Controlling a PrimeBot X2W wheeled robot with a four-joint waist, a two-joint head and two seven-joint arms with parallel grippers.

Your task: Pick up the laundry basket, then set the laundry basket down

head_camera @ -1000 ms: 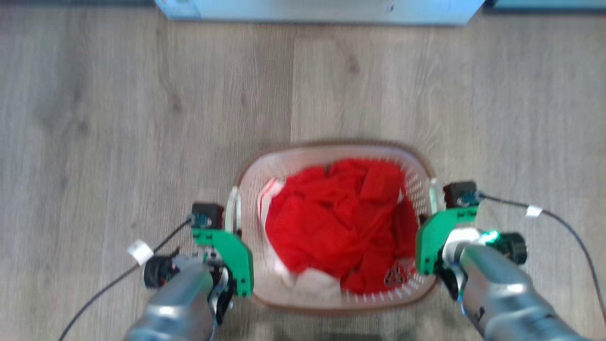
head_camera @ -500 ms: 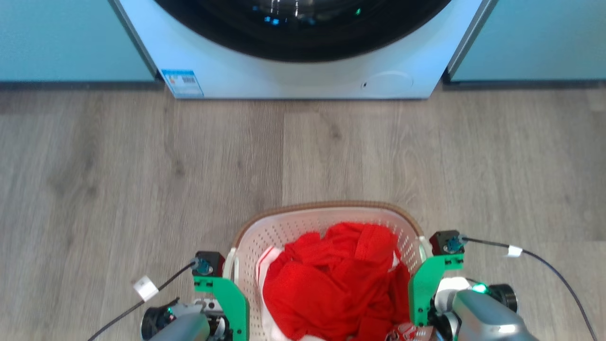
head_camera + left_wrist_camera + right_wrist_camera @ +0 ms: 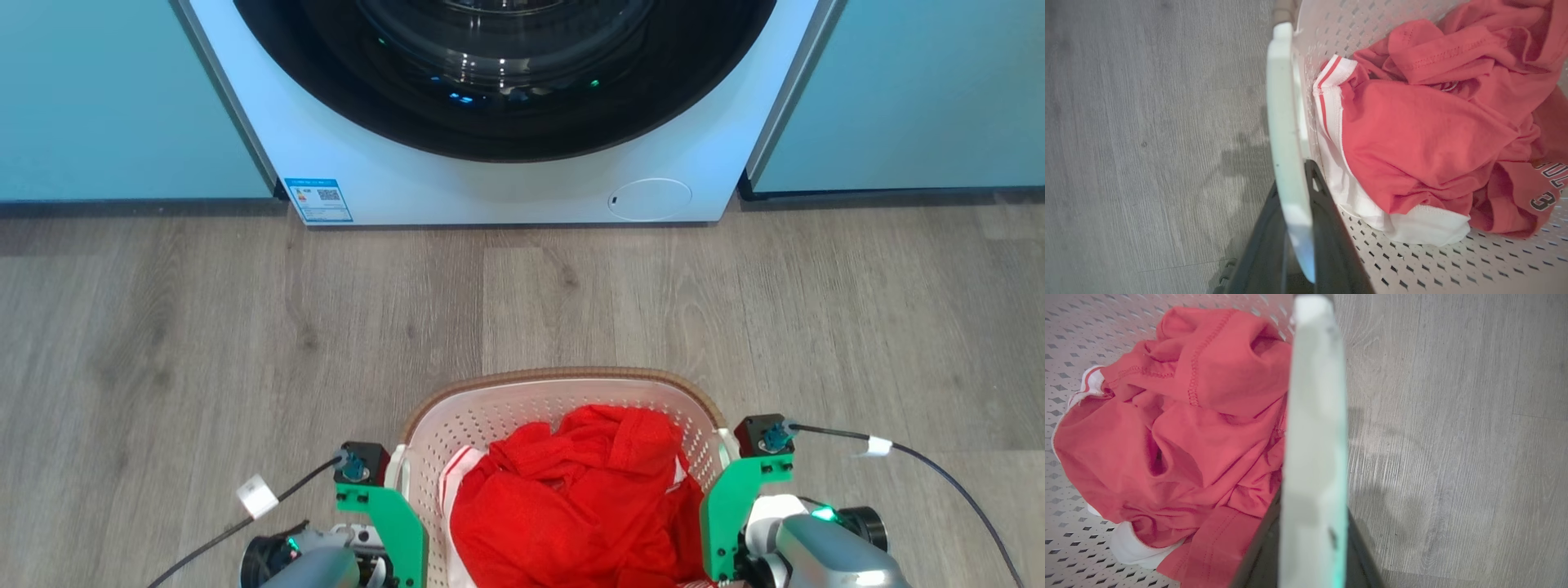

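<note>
The laundry basket [image 3: 563,379], white and perforated with a brown rim, sits at the bottom centre of the head view, between my two arms. Red and white clothes [image 3: 571,514] fill it. My left gripper [image 3: 1294,183] is shut on the basket's white left handle [image 3: 1284,122], one dark finger on each side. My right gripper [image 3: 1314,506] is shut on the white right handle [image 3: 1316,396] in the same way. The green wrist brackets [image 3: 384,514] [image 3: 739,498] flank the basket. Its bottom is hidden, so I cannot tell whether it touches the floor.
A white washing machine [image 3: 367,171] with a dark round door [image 3: 506,98] stands straight ahead. Teal cabinet fronts [image 3: 122,98] [image 3: 898,90] flank it. Grey wood floor [image 3: 245,327] lies between the machine and the basket. Thin cables [image 3: 939,469] trail from both wrists.
The head camera has tilted up, so the washing machine has come into the picture and the basket sits lower in it. Both grippers keep their hold on the handles.
</note>
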